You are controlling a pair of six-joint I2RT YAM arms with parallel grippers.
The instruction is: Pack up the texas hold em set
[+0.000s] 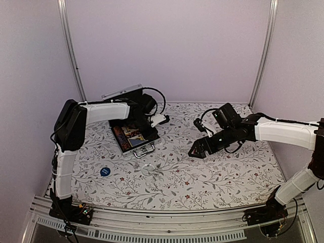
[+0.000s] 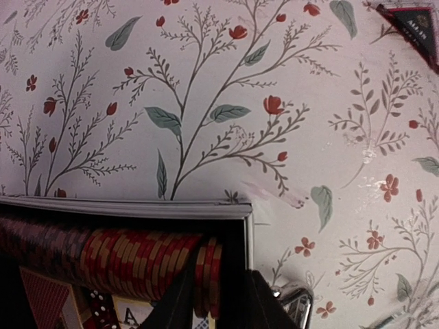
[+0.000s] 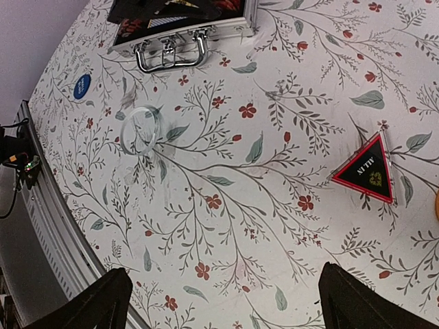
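Observation:
The silver briefcase [image 1: 132, 135] lies open on the floral table with its lid [image 1: 123, 93] standing up behind it. Rows of reddish chips [image 2: 123, 253] run along its left and right sides, with card decks [image 2: 127, 317] between the rows. My left gripper [image 2: 218, 277] reaches into the case [image 2: 137, 208] and stands slightly open around the last few chips [image 2: 208, 271], with a dark gap on their right side. My right gripper [image 3: 230, 301] hovers wide open and empty above bare table. A black and red triangular token [image 3: 367, 168] lies near its fingertips.
A blue round token [image 1: 105, 171] and a clear round ring [image 1: 148, 168] lie in front of the case, near its handle [image 3: 171, 55]. The metal rail of the table's front edge [image 3: 48, 205] runs along the left of the right wrist view. White walls enclose the table.

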